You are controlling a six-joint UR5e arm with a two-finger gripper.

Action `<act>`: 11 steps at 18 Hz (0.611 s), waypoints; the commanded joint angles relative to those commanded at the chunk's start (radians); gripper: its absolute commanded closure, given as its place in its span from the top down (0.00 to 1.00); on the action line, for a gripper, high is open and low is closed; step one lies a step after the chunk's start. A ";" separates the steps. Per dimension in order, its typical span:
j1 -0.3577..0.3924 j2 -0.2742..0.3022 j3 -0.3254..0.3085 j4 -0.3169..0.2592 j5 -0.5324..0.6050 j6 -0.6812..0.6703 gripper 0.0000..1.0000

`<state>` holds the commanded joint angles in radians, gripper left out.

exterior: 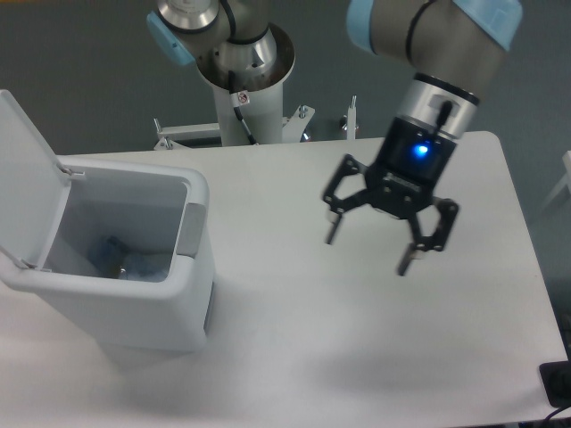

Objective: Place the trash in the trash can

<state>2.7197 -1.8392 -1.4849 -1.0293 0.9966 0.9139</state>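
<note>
Gripper [368, 242] spread wide, empty, above tabletop [294, 348]; trash [125, 261] lay inside trash can [134, 308] | best kept clear of lid [22, 169]

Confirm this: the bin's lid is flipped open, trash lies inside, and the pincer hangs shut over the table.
Not quite. In the camera view the pincer hangs open over the table, holding nothing. The bin does have its lid flipped open, with trash inside.
</note>
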 joint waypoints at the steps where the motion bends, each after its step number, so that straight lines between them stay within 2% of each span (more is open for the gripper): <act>1: 0.006 -0.009 -0.002 -0.002 0.046 0.035 1.00; 4: 0.009 -0.026 -0.003 -0.006 0.210 0.124 1.00; 9: 0.011 -0.058 0.000 -0.012 0.373 0.204 1.00; 10: 0.011 -0.066 0.003 -0.021 0.401 0.216 1.00; 11: 0.011 -0.075 0.021 -0.063 0.421 0.242 1.00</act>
<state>2.7305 -1.9143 -1.4636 -1.0918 1.4172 1.1564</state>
